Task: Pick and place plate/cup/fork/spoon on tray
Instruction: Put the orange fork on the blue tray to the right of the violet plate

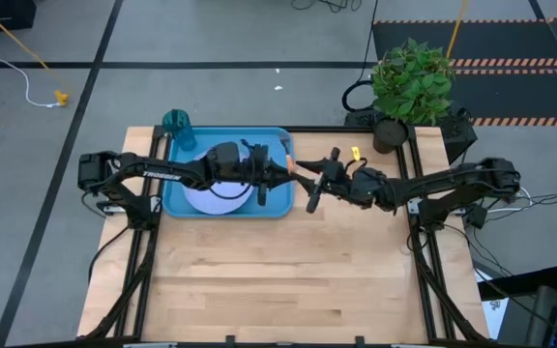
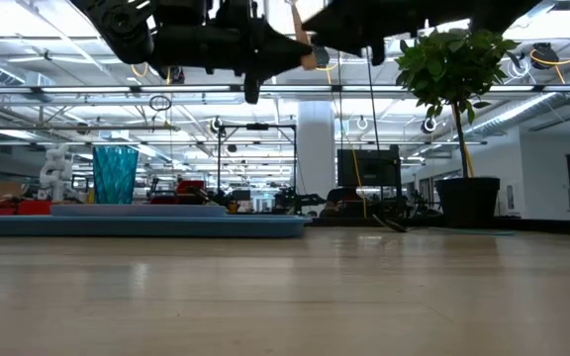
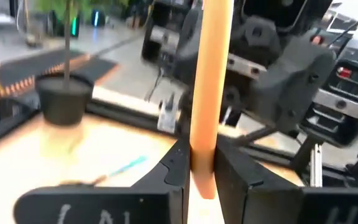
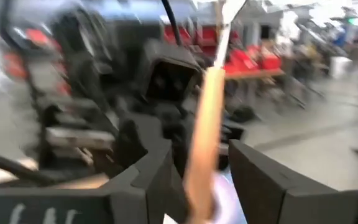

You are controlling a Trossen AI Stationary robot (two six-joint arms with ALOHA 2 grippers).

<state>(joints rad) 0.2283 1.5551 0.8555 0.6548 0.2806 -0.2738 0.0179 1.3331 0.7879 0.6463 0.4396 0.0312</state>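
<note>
Both jaws meet up high at the tray's three o'clock edge. My left gripper pinches the fork; my right gripper stands open around it. A crooked pinch could drop it.

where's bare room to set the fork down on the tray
The bright blue rectangular tray is crowded: the round pale plate fills its middle under the left gripper, which pinches the orange-handled fork. Bare blue strips remain by the left rim and right rim. The translucent teal cup stands at its far-left corner.

Overhead looking down, table-level looking across, wrist views close, all sharing fork
</note>
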